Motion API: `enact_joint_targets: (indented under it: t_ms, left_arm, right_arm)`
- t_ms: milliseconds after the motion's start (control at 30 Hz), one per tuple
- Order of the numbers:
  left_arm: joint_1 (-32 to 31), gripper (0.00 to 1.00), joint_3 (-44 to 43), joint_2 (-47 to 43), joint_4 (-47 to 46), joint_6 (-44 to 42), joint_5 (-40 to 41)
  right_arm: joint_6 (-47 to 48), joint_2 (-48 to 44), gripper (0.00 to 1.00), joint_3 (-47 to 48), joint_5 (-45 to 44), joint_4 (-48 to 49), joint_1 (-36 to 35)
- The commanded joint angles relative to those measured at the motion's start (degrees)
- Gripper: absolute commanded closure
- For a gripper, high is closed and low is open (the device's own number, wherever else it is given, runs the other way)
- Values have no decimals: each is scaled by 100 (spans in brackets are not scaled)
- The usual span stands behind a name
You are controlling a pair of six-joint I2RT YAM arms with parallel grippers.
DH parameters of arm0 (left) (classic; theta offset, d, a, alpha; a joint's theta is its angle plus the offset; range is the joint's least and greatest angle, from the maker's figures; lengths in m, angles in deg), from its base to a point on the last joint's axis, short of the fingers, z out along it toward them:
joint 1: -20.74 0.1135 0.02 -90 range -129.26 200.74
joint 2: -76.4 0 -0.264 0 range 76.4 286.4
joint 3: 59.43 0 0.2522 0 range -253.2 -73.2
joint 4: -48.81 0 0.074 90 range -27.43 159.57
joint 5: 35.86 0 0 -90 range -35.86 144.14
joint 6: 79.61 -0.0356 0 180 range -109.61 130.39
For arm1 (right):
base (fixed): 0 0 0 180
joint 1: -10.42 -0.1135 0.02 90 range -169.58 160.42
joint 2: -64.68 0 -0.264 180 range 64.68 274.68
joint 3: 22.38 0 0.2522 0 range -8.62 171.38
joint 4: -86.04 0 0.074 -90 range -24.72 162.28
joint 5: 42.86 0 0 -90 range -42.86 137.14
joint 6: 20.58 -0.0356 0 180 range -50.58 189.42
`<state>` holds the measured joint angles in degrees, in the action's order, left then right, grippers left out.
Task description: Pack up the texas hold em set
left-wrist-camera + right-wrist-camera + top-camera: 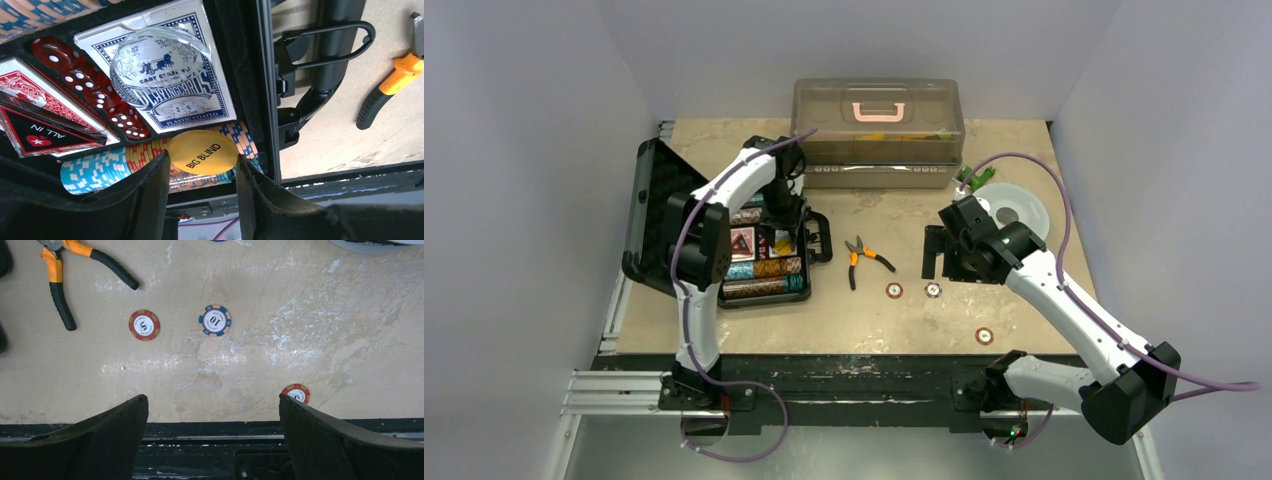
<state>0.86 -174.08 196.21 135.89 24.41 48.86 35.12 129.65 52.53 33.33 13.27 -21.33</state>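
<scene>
Left wrist: left gripper (201,159) grasps yellow BIG BLIND disc (202,150) above case (245,75); right gripper (212,400) released.

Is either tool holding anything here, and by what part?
The left tool pinches the yellow BIG BLIND disc by its opposite edges. The right tool, open, holds nothing.

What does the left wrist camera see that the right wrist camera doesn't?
Only left wrist: the open case with its blue card deck, red dice, chip rows, and a yellow BIG BLIND disc pinched in the left claw. Only right wrist: three loose chips, two red, one blue. Both: the orange-handled pliers and the tabletop.
</scene>
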Motion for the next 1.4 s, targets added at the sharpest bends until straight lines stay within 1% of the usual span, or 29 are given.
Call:
enact_joint_targets:
  t_ms: [0,300,633,767,1200,1367]
  left_arm:
    - [123,71,-438,197,415,-266,-205]
    - [143,71,-708,542,572,-334,-315]
    - [164,71,-617,660,529,-352,-416]
    - [182,71,-722,778,574,-378,-481]
    - [305,71,-926,1030,423,-306,-276]
    - [322,71,-1166,1176,408,-290,-235]
  right_arm:
    - [91,-44,1,236,-40,74,23]
    - [108,5,1,265,-60,64,28]
    - [113,55,1,265,-65,81,31]
    - [126,94,1,275,-69,73,29]
    - [159,152,1,292,-111,46,33]
    - [170,181,1,302,-106,47,30]
